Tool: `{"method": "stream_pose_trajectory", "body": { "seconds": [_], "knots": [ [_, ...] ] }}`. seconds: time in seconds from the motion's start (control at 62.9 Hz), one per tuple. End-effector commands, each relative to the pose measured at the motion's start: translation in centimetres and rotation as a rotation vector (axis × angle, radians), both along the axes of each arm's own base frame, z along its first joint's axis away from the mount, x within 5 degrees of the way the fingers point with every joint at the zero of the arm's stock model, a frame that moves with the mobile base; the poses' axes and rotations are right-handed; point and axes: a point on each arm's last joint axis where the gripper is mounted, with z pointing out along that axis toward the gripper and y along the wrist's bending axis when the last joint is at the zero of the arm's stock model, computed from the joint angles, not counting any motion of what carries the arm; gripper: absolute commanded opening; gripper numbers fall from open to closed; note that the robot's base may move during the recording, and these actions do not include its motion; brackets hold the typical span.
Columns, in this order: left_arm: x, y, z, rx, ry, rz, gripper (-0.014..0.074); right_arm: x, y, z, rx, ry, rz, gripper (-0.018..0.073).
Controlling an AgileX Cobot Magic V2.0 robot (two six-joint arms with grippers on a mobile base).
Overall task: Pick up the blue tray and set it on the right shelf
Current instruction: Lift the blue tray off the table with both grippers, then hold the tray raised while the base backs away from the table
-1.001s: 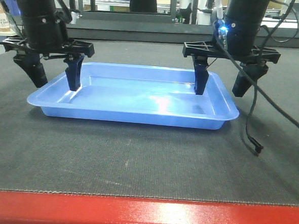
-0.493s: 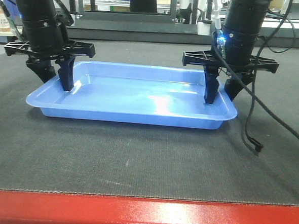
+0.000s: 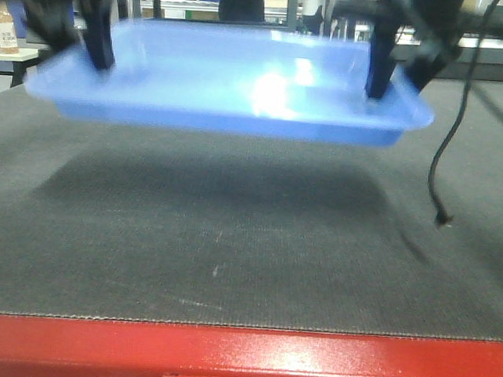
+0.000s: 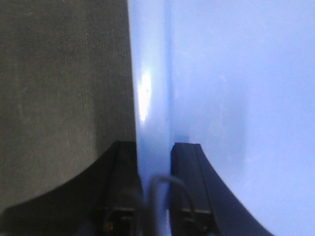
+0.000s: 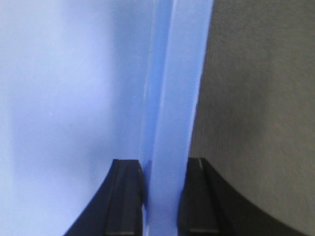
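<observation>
Compared with half a second ago, the blue tray [image 3: 232,85] no longer rests on the tabletop [image 3: 231,247]. It now hangs clear above it, across the upper part of the front view, roughly level and blurred by motion. A broad soft shadow lies on the dark mat directly beneath it.

I read the left pincer [image 3: 79,54] at the upper left of the front view, clamped on the tray's left short rim. The left wrist view confirms this: the left pincer [image 4: 153,145] has one finger [image 4: 189,191] on the inner wall and the other on the outer side, with the rim pinched between them and the mat visible to the left.

The right pincer [image 3: 399,85] sits at the upper right and grips the opposite short rim. In the right wrist view the right pincer [image 5: 162,161] straddles the flared rim, narrow, with one black finger [image 5: 125,196] inside the tray and the other outside over the mat.

A loose black cable [image 3: 444,183] dangles at the right of the front view, with its end just above the mat. The tabletop's red front edge [image 3: 241,359] fills the bottom of the frame. A brown bottle [image 3: 3,26] stands at the far upper left, behind the tray.
</observation>
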Motion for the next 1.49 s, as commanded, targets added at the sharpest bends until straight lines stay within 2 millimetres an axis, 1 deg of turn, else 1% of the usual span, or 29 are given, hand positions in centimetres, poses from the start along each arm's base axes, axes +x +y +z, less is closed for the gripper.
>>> {"method": "stream_pose_trajectory", "body": {
  "seconds": [0.0,0.016,0.048,0.064,0.079,0.127,0.207,0.254,0.381,0.509,0.572,0.763,0.779,0.922,1.144,1.478],
  "knots": [
    [-3.2,1.1,5.4,-0.003,-0.118,-0.008,-0.0041,-2.8,-1.5,4.7,-0.035,-0.147,0.015,0.0057],
    [-3.7,1.3,5.9,-0.006,-0.128,-0.008,-0.0041,-3.2,-1.6,4.8,-0.035,-0.15,0.015,0.0057],
    [-4.3,1.4,6.0,-0.006,-0.127,-0.008,-0.0041,-3.9,-1.9,5.0,-0.037,-0.157,0.015,0.0057],
    [-4.8,1.6,6.4,-0.008,-0.135,-0.008,-0.0041,-4.3,-2.0,5.2,-0.037,-0.162,0.015,0.0057],
    [-5.1,1.7,6.3,-0.006,-0.128,-0.008,-0.0041,-4.9,-2.2,5.5,-0.036,-0.175,0.015,0.0057],
    [-6.3,2.1,6.5,-0.006,-0.127,-0.008,-0.0041,-6.1,-2.6,5.4,-0.038,-0.176,0.016,0.0057],
    [-8.1,2.2,5.8,0.004,-0.094,-0.019,-0.0041,-8.2,-3.2,5.5,-0.038,-0.175,0.016,0.0057],
    [-9.1,2.1,5.6,0.01,-0.085,-0.032,-0.0041,-9.1,-3.5,5.5,-0.039,-0.172,0.016,0.0057],
    [-11.7,1.2,4.3,0.03,-0.045,-0.088,-0.0041,-11.8,-4.3,5.2,-0.046,-0.149,0.016,0.0057],
    [-13.7,0.2,4.1,0.053,-0.027,-0.094,-0.0041,-14.1,-4.9,5.5,-0.09,-0.116,0.031,0.0057],
    [-14.6,-0.3,4.4,0.068,-0.028,-0.1,-0.0041,-15.1,-4.8,6.0,-0.12,-0.117,0.053,0.0057],
    [-16.3,-1.1,5.2,0.117,-0.016,-0.121,-0.0041,-17.1,-4.3,7.2,-0.124,-0.131,0.097,0.0057],
    [-16.8,-1.4,6.1,0.109,-0.019,-0.139,-0.0041,-17.7,-4.1,8.7,-0.115,-0.15,0.106,0.0057],
    [-16.7,-1.5,6.3,0.102,-0.032,-0.139,-0.0042,-17.6,-4.1,8.7,-0.115,-0.151,0.106,0.0057],
    [-17.2,-1.5,6.1,0.1,0.022,-0.142,-0.0048,-17.7,-4.2,8.7,-0.116,-0.147,0.106,0.0057],
    [-17.4,-1.7,6.1,0.069,0.04,-0.149,-0.0048,-17.7,-4.2,8.7,-0.116,-0.147,0.106,0.0057]
  ]
}}
